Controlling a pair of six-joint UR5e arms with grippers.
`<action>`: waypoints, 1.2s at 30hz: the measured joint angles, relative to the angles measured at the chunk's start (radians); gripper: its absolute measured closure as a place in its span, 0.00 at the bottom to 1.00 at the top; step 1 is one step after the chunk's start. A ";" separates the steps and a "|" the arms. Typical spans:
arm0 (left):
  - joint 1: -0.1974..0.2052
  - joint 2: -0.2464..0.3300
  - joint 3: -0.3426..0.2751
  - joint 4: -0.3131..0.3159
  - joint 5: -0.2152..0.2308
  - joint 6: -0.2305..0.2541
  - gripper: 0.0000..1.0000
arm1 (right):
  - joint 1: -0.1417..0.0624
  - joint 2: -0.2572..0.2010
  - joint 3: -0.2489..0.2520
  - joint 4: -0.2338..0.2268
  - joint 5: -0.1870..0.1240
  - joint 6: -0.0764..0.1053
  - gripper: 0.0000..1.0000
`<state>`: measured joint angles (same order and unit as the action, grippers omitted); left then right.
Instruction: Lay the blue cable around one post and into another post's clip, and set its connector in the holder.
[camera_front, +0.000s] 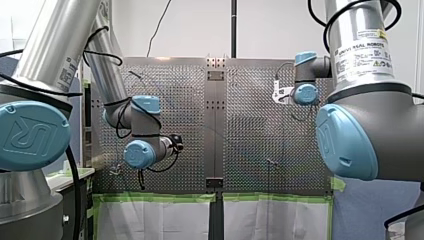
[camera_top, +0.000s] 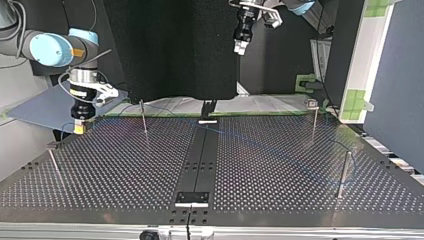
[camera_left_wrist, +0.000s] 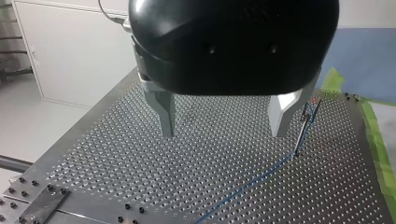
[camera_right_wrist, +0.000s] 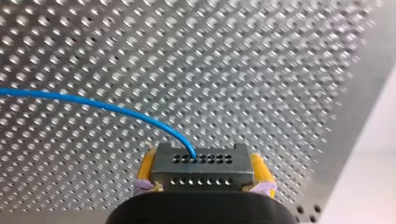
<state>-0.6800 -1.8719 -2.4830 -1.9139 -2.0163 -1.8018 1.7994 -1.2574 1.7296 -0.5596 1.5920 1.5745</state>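
Judged the job well along. Held the connector (camera_right_wrist: 201, 163) pinched in my right gripper (camera_right_wrist: 202, 175), between its yellow pads (camera_right_wrist: 147, 165), low over the table (camera_right_wrist: 233, 70) near the top view's left edge. Found no sign of the connector seated in any holder, and could not pick out a holder with certainty. Traced the blue cable (camera_right_wrist: 93, 103) from one hole in the connector's face, bowing away to one side above the perforated surface. Picked up the same cable in the left wrist view as a thin line lying flat across the table and reaching the foot of a slim post (camera_left_wrist: 302, 133), apparently climbing it toward the clip (camera_left_wrist: 312, 103) at the top. Could not confirm from these views whether it sat in that clip. Saw a turn of cable around the post at the top view's right. Had my left gripper (camera_left_wrist: 224, 119) spread wide and empty, hanging well above the table. Reckoned the wrap around a post done and the setting of the connector outstanding, with the clipping perhaps done. Noted the connector as a small dark-grey block with two rows of round holes, and the cable as thin, bright blue and limp enough to fall into a smooth curve.
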 joint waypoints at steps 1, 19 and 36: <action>0.001 0.000 0.000 -0.002 0.000 0.001 0.00 | -0.002 -0.008 0.006 -0.005 0.001 0.004 1.00; 0.016 0.000 0.000 -0.040 0.004 0.018 0.00 | -0.071 -0.045 0.105 -0.074 0.017 0.033 1.00; 0.021 0.000 0.000 -0.090 0.004 0.044 0.00 | -0.197 0.013 0.056 -0.094 -0.079 -0.002 1.00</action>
<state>-0.6587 -1.8719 -2.4831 -2.0041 -2.0124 -1.7582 1.6029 -1.2444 1.7852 -0.6539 1.5128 1.5726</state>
